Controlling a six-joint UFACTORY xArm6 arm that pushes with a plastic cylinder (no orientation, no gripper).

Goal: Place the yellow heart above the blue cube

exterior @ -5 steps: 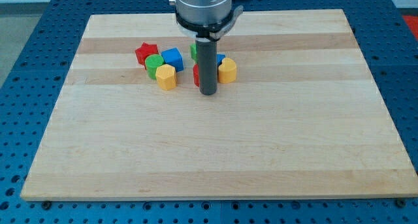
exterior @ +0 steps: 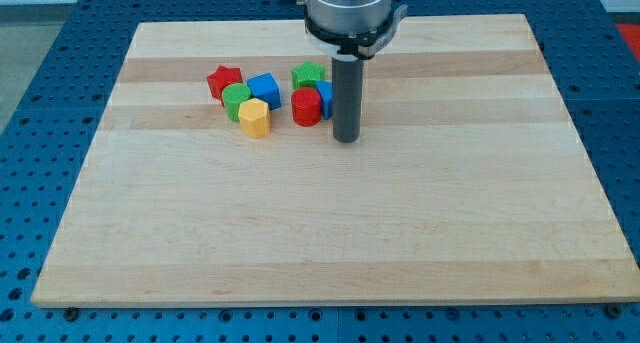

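Yellow shows only in one block (exterior: 255, 116), shape unclear, well left of my tip (exterior: 346, 139), touching the blue cube (exterior: 264, 88). The tool, a jawless rod, grips nothing; it may hide the heart behind it

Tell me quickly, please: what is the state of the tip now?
My tip: no jaws, holds nothing; it stands just right of the red block.

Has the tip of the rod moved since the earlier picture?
Yes. My tip went toward the view's right: it was in front of the red cylinder, now it is right of it.
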